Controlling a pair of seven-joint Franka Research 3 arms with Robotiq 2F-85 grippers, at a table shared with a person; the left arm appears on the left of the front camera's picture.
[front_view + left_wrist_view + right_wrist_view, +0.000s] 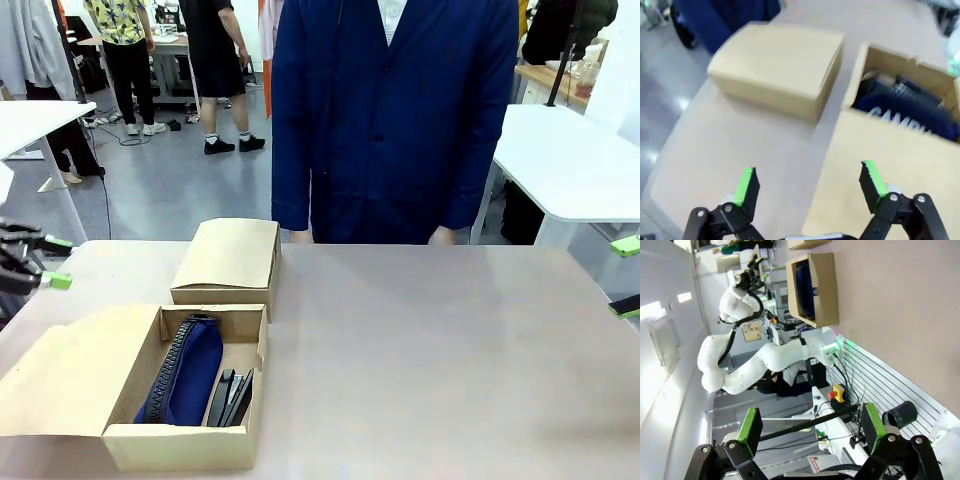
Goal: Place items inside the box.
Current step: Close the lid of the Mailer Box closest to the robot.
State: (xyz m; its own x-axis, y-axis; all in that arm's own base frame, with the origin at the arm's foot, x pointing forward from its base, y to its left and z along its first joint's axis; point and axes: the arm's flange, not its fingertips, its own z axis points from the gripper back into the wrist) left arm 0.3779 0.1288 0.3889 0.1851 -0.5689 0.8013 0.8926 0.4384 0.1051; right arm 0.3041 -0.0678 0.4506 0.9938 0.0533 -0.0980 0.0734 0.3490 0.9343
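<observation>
Two cardboard boxes sit at the table's [420, 340] near-left: a closed box [228, 258] farther off and the open box [185, 385] nearer, flap folded out left. Inside, the navy pouch [188, 370] lies long axis near-to-far – a black stapler [232, 397] just beside it on the right. The left gripper [40, 262] hovers at the left edge, fingers spread and empty, nearer the box than the right gripper [627, 275], whose green pads show at the far right, spread too. A person [395, 120] stands across – the rest of the tabletop looks bare, so packing seems nearly finished
</observation>
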